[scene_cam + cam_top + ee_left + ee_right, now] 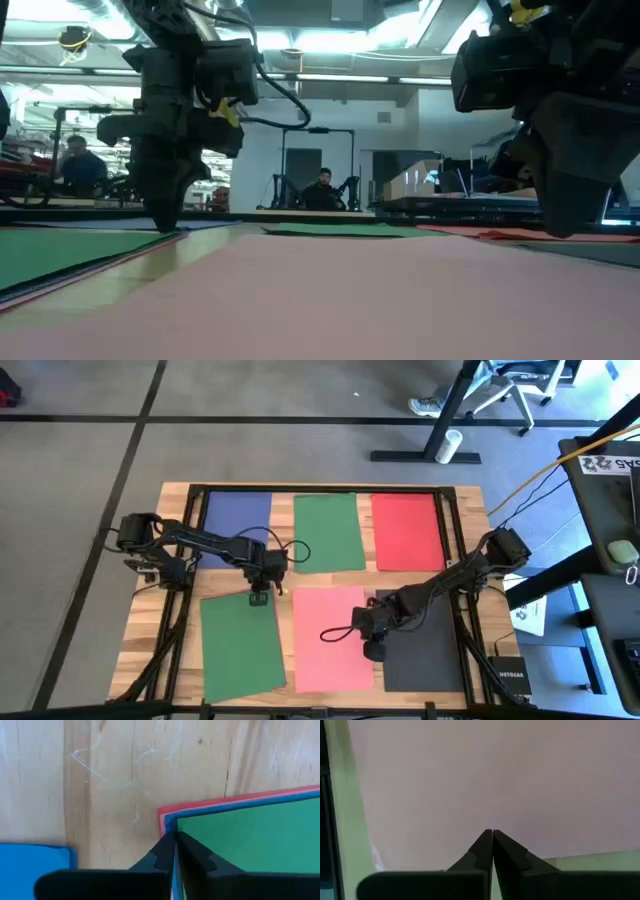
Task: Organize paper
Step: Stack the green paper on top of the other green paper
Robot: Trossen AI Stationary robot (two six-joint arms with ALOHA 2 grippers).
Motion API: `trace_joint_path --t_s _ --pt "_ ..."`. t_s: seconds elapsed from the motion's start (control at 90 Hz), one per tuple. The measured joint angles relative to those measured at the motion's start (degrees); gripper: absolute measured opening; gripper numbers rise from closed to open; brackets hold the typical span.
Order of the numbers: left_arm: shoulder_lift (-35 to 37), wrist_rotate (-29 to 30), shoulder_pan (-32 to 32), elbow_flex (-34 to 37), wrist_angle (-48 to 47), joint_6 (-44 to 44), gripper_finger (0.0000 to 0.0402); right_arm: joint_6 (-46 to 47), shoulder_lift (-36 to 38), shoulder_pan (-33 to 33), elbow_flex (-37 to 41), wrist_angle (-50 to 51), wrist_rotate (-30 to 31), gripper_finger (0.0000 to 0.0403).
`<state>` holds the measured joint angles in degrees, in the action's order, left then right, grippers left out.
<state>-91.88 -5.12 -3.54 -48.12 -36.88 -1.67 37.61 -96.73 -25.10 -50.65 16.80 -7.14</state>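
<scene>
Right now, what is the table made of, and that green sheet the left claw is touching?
The table looks like pale wood: planks with grain and knots, matte. The green sheet looks like thin matte paper, lying flat atop red and blue sheet edges under the left gripper.

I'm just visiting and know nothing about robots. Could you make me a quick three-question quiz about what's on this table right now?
1. True or false: the far row of paper runs blue sheet, green sheet, red sheet from the picture's left to right.
2. Which gripper pinches the corner of the stack topped by green? A) left gripper B) right gripper
3. Fill in: the right gripper sits at the edge between the pink sheet and the ____ sheet.

Key: 1 true. 2 A; the left wrist view shows its fingers closed on that corner. 3 dark grey.
</scene>
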Motion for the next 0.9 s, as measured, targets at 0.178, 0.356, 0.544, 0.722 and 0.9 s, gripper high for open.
trace_joint_path --t_s 0.178,0.356,0.544,0.722,0.9 --pt "0.0 0.0 0.1 -0.7 -1.3 -0.4 0.0 0.0 0.0 0.0 0.0 0.0 0.0 0.0" --pt "0.0 -7.6 0.7 -1.7 -1.6 0.3 0.0 0.0 0.0 0.0 0.0 0.0 0.0 0.0" --pt "0.0 -6.7 2.8 -1.8 -1.2 -0.2 0.0007 0.0 0.0 0.0 0.0 0.0 0.0 0.0" --pt "0.0 -1.5 3.6 -1.8 -1.0 0.8 0.0048 0.0 0.0 0.0 0.0 0.0 0.0 0.0" --pt "0.0 -1.3 3.7 -1.8 -0.4 4.2 0.0092 0.0 0.0 0.0 0.0 0.0 -0.1 0.0"
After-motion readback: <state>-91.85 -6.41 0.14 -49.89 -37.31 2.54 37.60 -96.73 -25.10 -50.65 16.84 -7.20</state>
